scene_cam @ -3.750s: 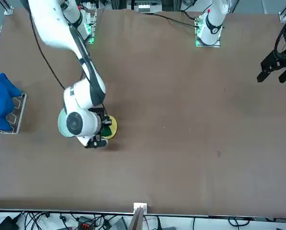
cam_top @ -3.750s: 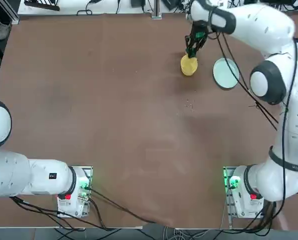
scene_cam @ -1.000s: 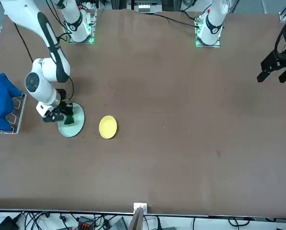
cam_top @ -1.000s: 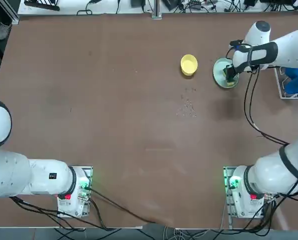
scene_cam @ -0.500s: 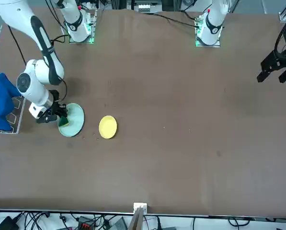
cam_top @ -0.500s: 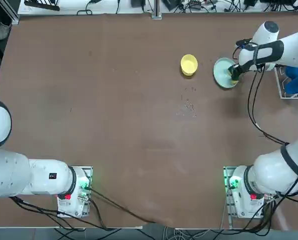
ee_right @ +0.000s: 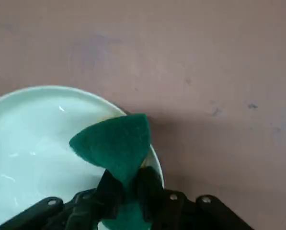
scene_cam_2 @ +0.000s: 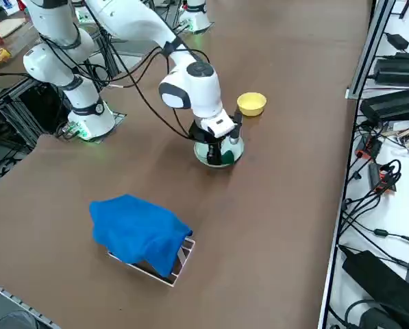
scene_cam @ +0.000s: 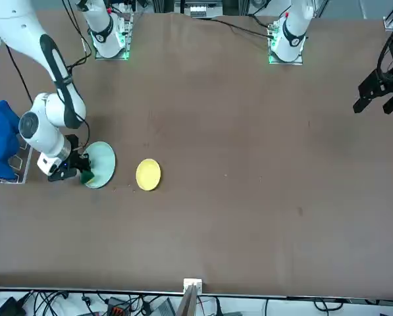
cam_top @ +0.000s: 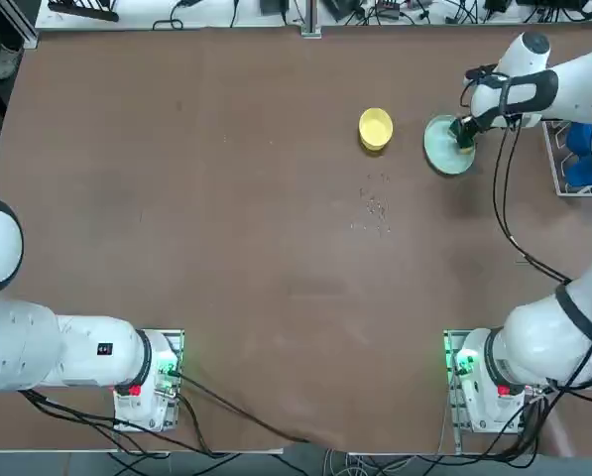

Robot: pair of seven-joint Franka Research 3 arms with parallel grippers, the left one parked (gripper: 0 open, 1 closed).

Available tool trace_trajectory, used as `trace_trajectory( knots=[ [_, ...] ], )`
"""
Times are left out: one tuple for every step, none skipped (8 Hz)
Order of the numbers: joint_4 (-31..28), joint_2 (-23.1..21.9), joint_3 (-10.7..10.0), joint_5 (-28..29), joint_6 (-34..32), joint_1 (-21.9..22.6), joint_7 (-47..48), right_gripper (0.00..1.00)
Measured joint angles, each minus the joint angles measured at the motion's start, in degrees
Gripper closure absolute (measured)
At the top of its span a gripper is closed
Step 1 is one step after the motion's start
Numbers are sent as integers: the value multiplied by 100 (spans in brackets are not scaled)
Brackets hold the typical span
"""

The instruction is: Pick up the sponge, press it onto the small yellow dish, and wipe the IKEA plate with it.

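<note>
1. Sponge (ee_right: 116,143): dark green side showing, pinched and bent between the fingers of the right gripper (ee_right: 131,184). Those fingers are closed on it, and it lies over the plate's rim, on the robot's right-hand edge of the plate.

2. IKEA plate (ee_right: 37,143): round, pale blue-green, beneath the gripper and reaching out to its left. A few seconds ago the gripper was over at the yellow dish; now it is here, and in the last half second it has shifted a little farther from the arm's base along the plate's edge. For the task, this suggests the dish press is over and wiping is under way. The middle may need a pass next; pushing hard on the rim could tip or slide the plate.

3. Small yellow dish (cam_top: 375,127): to the gripper's left, apart from the plate, uncovered now that the arm has moved off.

4. Blue cloth (scene_cam_2: 139,229): draped over a white wire rack (scene_cam_2: 188,250), off to the gripper's right.

5. Writing: no brand or label is readable, on the plate or elsewhere.
</note>
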Motion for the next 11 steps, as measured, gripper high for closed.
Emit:
trace_trajectory(
  knots=[
    [134,91,63,5,0,0,9,80],
    [237,160,118,9,-1,8,70,80],
    [317,214,167,9,-1,47,200,80],
    [370,249,193,9,-1,138,409,80],
    [409,278,201,9,0,277,661,80],
    [419,285,202,11,1,434,926,80],
    [418,285,208,16,1,561,1141,80],
    [406,275,230,23,0,637,1304,80],
    [330,218,252,24,-1,652,1404,80],
    [185,132,290,41,44,652,1443,80],
    [-31,18,337,73,142,654,1460,80]
  ],
)
